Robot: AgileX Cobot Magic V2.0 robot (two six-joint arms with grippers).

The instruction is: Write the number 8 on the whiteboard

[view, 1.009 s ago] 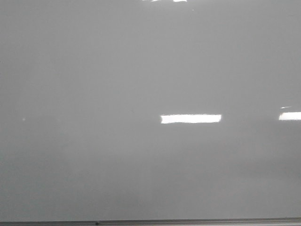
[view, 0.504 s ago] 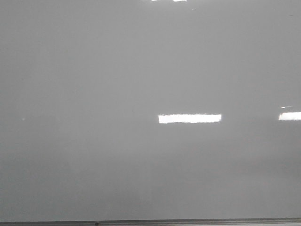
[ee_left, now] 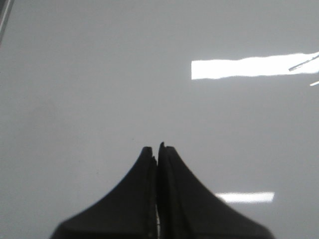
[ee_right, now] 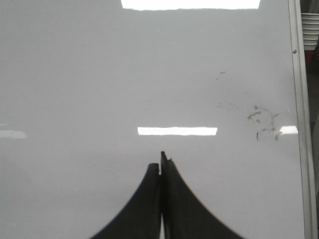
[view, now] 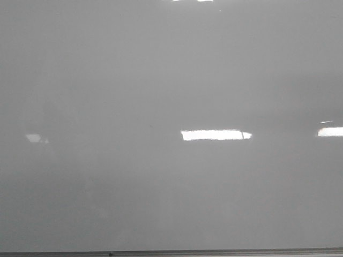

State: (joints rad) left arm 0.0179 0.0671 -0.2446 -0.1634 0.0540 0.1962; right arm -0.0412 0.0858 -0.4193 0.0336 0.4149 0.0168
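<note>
Whiteboard (view: 161, 80) fills the front view: glossy grey-white, thin metal edge (view: 214, 251) along the bottom. No arm or gripper shows in this view. Bright rectangular glare (view: 214, 135) sits right of centre, a second patch at the right border, a faint smudge of light at the left. No drawn 8 can be made out on the board in any view; the surface reads blank here.

Left wrist view: left gripper (ee_left: 157, 149) has its two dark fingers pressed together, tips meeting, nothing between them. It points at the board (ee_left: 75, 74). Whether the tips touch the board cannot be told. Glare bar beyond the tips.

Right wrist view: right gripper (ee_right: 160, 167) likewise closed on itself, fingers together, holding nothing. Board (ee_right: 75, 74) lies beyond it, with the metal frame (ee_right: 299, 124) running along one side. Faint grey marker residue (ee_right: 261, 122) lies near that frame, well apart from the fingertips; scattered flecks, no legible figure.
</note>
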